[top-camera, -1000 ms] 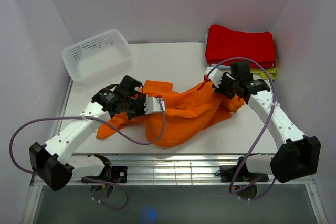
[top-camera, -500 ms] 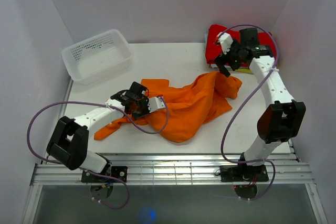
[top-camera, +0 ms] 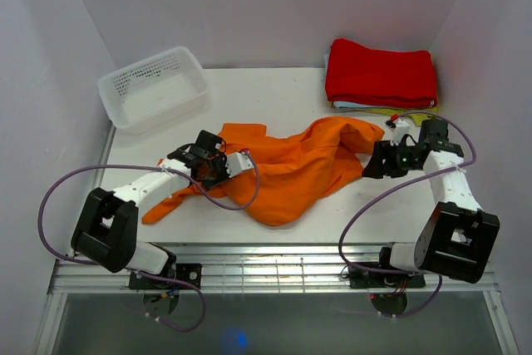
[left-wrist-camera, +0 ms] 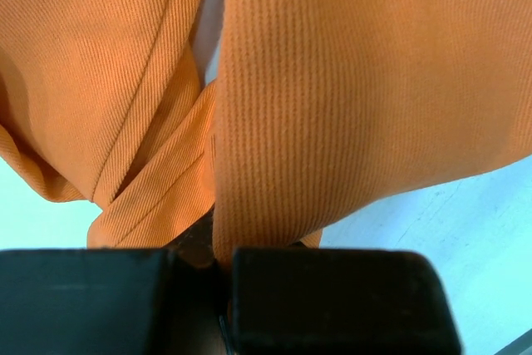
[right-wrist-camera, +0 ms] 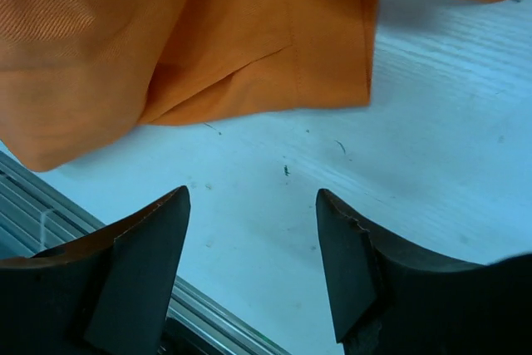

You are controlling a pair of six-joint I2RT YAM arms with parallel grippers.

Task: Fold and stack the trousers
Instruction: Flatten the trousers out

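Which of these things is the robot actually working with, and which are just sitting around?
In the job:
- the trousers, orange, crumpled mid-table
- the left gripper, shut on their cloth
- the right gripper, open and empty beside them

Just lying about:
- the white basket, far left corner
- the red folded cloth, far right corner

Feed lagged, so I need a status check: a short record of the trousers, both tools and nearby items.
trousers: unfolded, crumpled, centre of table
left tool: shut on trousers, left end
right tool: open, empty, beside trousers' right edge
red folded cloth: back right
white basket: back left, empty
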